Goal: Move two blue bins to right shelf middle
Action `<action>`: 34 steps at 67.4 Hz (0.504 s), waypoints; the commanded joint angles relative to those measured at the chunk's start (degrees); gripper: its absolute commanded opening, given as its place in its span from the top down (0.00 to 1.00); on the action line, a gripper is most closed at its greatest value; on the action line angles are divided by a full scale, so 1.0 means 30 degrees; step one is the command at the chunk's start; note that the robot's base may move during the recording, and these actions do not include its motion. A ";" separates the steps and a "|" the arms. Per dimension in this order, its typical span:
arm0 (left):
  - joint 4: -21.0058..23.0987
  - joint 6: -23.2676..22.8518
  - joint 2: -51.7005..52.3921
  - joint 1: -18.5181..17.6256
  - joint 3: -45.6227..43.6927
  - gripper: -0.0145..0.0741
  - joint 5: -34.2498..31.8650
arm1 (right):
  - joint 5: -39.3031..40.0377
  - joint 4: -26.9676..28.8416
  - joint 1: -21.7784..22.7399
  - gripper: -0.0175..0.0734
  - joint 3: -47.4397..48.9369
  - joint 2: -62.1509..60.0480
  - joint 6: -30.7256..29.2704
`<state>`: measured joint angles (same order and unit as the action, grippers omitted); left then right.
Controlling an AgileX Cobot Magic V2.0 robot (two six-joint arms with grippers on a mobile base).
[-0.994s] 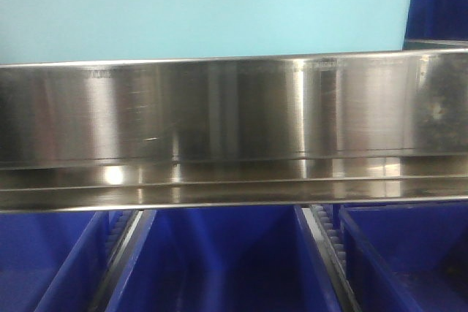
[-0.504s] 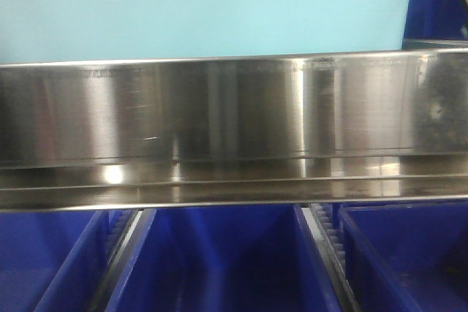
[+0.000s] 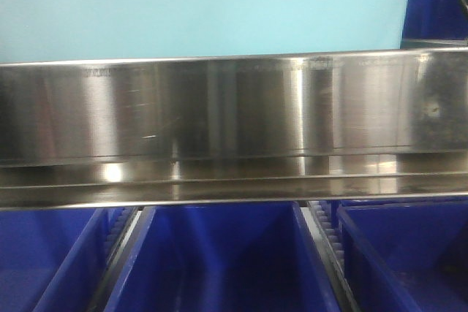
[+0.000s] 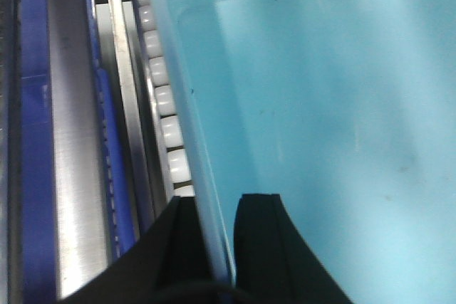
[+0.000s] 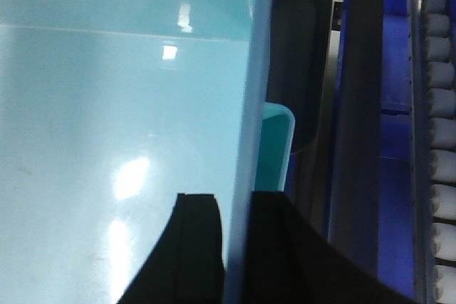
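The light-blue bin (image 3: 205, 9) is held over the shelf's steel front rail (image 3: 219, 107), side walls pinched by left gripper (image 4: 212, 211) and right gripper (image 5: 235, 204) fingers. If tilted, its base could be snagged on the rail or roller track (image 4: 167, 115).

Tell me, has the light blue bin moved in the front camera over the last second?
No. The light blue bin keeps its right edge at the same spot above the steel front rail.

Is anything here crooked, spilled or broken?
Nothing spilled or askew. Only the steel front rail is blemished: a dark smudged patch near its right end and a fine scratch left of centre.
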<state>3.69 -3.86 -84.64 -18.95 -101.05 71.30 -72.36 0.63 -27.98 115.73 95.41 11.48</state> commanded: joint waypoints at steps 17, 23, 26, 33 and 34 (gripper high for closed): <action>0.0301 0.0293 0.0485 -0.0029 -0.0035 0.96 -0.0444 | 0.0798 0.0973 -0.0012 0.97 0.0027 -0.0569 -0.0145; 0.0301 0.0611 0.0485 -0.0029 -0.0038 0.96 -0.0444 | 0.0798 0.0693 -0.0012 0.97 0.0027 -0.0569 -0.0145; 0.0301 0.0755 0.0485 -0.0029 -0.0038 0.96 -0.0444 | 0.0798 0.0653 -0.0012 0.97 0.0027 -0.0569 -0.0145; 0.0301 0.0755 0.0485 -0.0029 -0.0038 0.96 -0.0444 | 0.0798 0.0459 -0.0012 0.97 -0.0165 -0.0569 -0.0145; 0.0301 0.0755 0.0485 -0.0029 -0.0038 0.96 -0.0444 | 0.0798 0.0413 -0.0012 0.97 -0.0234 -0.0569 -0.0145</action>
<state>3.31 -3.04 -84.02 -18.95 -101.05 71.40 -72.36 0.73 -27.98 115.47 95.20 11.52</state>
